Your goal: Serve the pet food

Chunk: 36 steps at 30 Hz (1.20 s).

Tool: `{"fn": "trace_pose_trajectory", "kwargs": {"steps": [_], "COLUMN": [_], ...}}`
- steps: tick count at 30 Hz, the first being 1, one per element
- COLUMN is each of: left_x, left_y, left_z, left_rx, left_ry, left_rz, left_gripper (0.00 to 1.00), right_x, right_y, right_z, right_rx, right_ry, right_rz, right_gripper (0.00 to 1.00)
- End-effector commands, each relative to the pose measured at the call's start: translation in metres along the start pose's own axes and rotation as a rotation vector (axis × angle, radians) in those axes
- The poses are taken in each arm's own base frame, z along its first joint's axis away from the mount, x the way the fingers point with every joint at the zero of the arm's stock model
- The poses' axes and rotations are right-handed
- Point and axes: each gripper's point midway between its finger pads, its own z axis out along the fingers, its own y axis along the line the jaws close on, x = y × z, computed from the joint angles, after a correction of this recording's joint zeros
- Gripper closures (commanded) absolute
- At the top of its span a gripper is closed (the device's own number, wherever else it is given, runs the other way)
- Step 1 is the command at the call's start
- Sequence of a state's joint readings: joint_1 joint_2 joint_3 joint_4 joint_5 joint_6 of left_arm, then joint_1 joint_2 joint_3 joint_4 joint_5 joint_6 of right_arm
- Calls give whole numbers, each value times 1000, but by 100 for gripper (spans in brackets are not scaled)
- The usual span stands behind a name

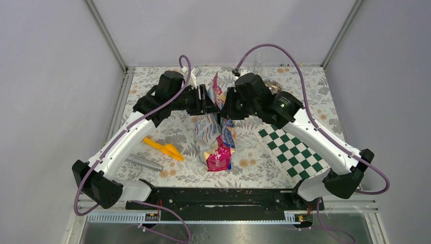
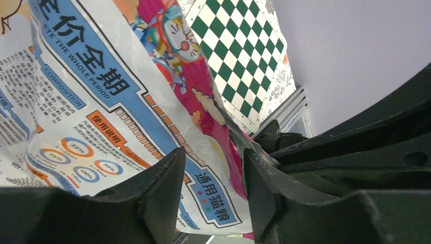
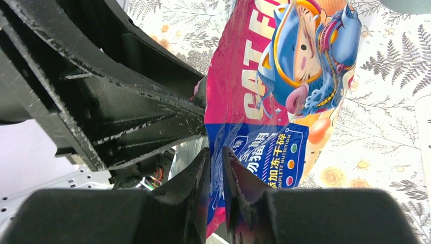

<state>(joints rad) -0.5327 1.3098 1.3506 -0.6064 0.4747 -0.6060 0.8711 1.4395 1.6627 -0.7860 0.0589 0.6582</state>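
- Two claws of mine meet at the raised far end of the bag [image 1: 213, 140]. It stands tilted near the middle of the floral tablecloth [image 1: 254, 170], with its near end resting on the cloth.
- My right claw [image 3: 216, 152] is pinched almost closed on the bag's edge, and the blue panel runs down into the sliver between the fingers.
- My left claw [image 2: 213, 162] has a clear gap between its fingers. The bag's printed face fills that gap, but I cannot tell whether it passes between the fingers or lies behind them.
- On the side my left wrist sees, I can read "THE WHOLE PERIOD", "COMPOSITION", "使用说明" and "通用猫粮". There are also rings marked 25%, 75%, 50% and 100%. The small grey text is too fine to read.
- On the side my right wrist sees, big yellow letters "CAT F" are cut off by the picture's top edge. Below a blue cartoon figure I can read "COMPLETE NUTRITION".
- The pet food itself is hidden: the bag is opaque and no view shows its mouth.
- An orange scoop [image 1: 163, 148] and a grey tube [image 1: 144, 162] lie left of the bag.
- A green-and-white checkered mat [image 1: 292, 150] lies to the bag's right.
- A metal bowl [image 1: 273, 86] at the far right is mostly hidden behind my right arm.
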Motion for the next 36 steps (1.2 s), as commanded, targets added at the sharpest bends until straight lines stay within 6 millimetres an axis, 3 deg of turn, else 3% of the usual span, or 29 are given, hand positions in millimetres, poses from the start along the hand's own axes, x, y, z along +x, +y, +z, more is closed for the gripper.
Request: {"fn": "trace_pose_trajectory", "kwargs": {"steps": [1,5,9,11,16,21,25,28,32,33,34,36], "left_x": [-13,-16,-25,-29,-51,-80,-89,-85,-73,-70,-69,-67], "left_y": [-16,-5,6,9,24,42,47,43,36,35,36,36], "left_z": [-3,-4,-13,-19,-47,-96,-122,-117,-90,-83,-77,-67], "left_rx": [21,-56,-148,-188,-354,-555,-606,-562,-452,-432,-425,-403], "left_ry": [-33,-47,-75,-88,-185,-360,-441,-422,-331,-305,-284,-251], "left_rz": [56,74,105,118,143,157,150,169,183,184,181,181], "left_gripper": [55,68,90,100,100,100,100,100,98,93,77,55], "right_x": [-4,-1,-4,-10,-41,-68,-72,-68,-58,-56,-55,-55], "right_y": [-7,-9,-11,-14,-15,-16,-20,-24,-27,-28,-27,-27], "right_z": [6,17,20,16,-10,-37,-47,-44,-30,-26,-21,-14], "right_rx": [64,87,112,138,182,225,240,251,259,264,259,256], "right_ry": [-2,24,20,8,-106,-205,-235,-220,-171,-164,-154,-149], "right_rz": [-81,-114,-140,-158,-189,-201,-197,-203,-225,-228,-235,-246], "right_gripper": [78,76,78,99,100,100,100,100,78,67,57,41]}}
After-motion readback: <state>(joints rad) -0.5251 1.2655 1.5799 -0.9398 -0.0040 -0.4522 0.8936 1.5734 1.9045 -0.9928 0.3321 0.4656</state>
